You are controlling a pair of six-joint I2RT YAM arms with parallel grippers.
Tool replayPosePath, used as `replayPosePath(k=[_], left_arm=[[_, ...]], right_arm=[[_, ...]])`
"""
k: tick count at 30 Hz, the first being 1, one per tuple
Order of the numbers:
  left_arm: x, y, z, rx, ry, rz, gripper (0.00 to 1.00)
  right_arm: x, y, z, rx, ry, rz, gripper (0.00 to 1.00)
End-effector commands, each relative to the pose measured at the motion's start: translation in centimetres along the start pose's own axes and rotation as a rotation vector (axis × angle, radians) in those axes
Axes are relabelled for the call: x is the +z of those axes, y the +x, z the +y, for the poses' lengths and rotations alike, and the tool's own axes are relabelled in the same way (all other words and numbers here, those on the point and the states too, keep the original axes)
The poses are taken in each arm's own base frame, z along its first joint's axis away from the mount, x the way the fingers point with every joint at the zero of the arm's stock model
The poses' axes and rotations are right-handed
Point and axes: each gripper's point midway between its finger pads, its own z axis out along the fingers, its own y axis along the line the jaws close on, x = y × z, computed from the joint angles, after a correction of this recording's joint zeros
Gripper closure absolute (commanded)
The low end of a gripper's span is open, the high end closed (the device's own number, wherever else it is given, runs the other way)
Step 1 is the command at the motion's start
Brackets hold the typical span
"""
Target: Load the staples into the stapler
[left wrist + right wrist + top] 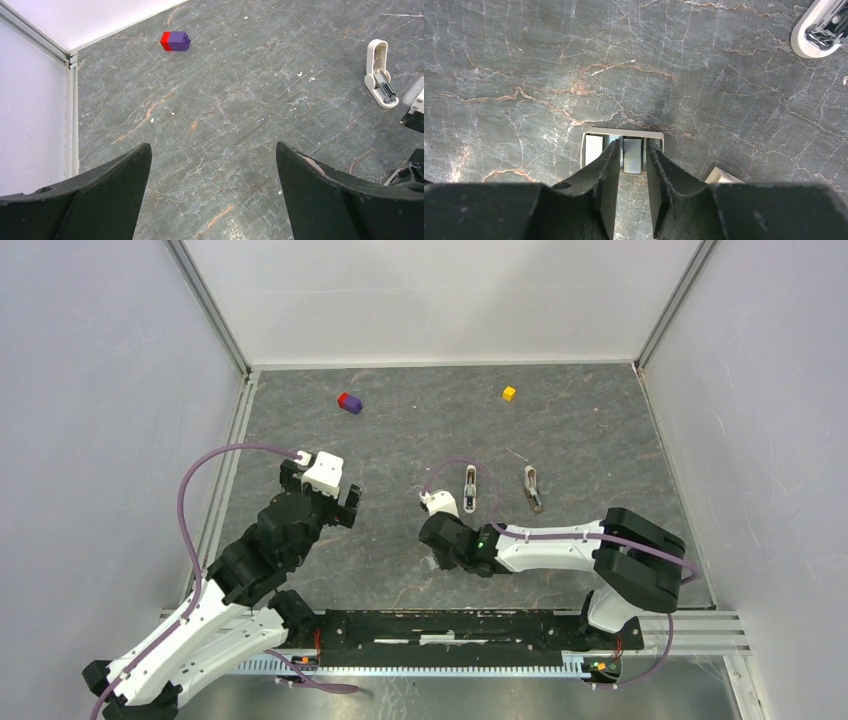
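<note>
The white stapler (470,487) lies open on the stone floor, its grey metal inside facing up; it also shows at the right of the left wrist view (380,72) and in the top right corner of the right wrist view (821,30). A small white box (589,150) holds silver strips of staples (633,156). My right gripper (632,142) points down over this box, its fingers a narrow gap apart on either side of one strip. In the top view the right gripper (432,558) is below and left of the stapler. My left gripper (212,147) is wide open over bare floor, holding nothing.
A red and purple block (349,402) lies at the back left, and a yellow cube (509,393) at the back right. A second small grey-brown stapler-like piece (533,488) lies right of the stapler. White walls with metal rails enclose the floor.
</note>
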Motion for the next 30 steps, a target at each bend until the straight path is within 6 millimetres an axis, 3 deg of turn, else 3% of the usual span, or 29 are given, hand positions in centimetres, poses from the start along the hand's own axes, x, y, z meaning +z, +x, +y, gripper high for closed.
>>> replayPosePath(k=[1, 4, 12, 30], left_arm=[[0.1, -1.1, 0.2, -0.016, -0.007, -0.042, 0.00], [0.1, -1.1, 0.2, -0.017, -0.008, -0.044, 0.00], [0.0, -1.1, 0.2, -0.017, -0.008, -0.044, 0.00], [0.1, -1.0, 0.2, -0.016, -0.007, -0.043, 0.00]], right_arm=[[0.2, -1.0, 0.6, 0.004, -0.004, -0.029, 0.68], [0.3, -0.8, 0.6, 0.001, -0.008, -0.022, 0.68], [-0.3, -1.6, 0.6, 0.003, -0.005, -0.044, 0.79], [-1.6, -3.2, 0.8, 0.016, -0.022, -0.088, 0.82]])
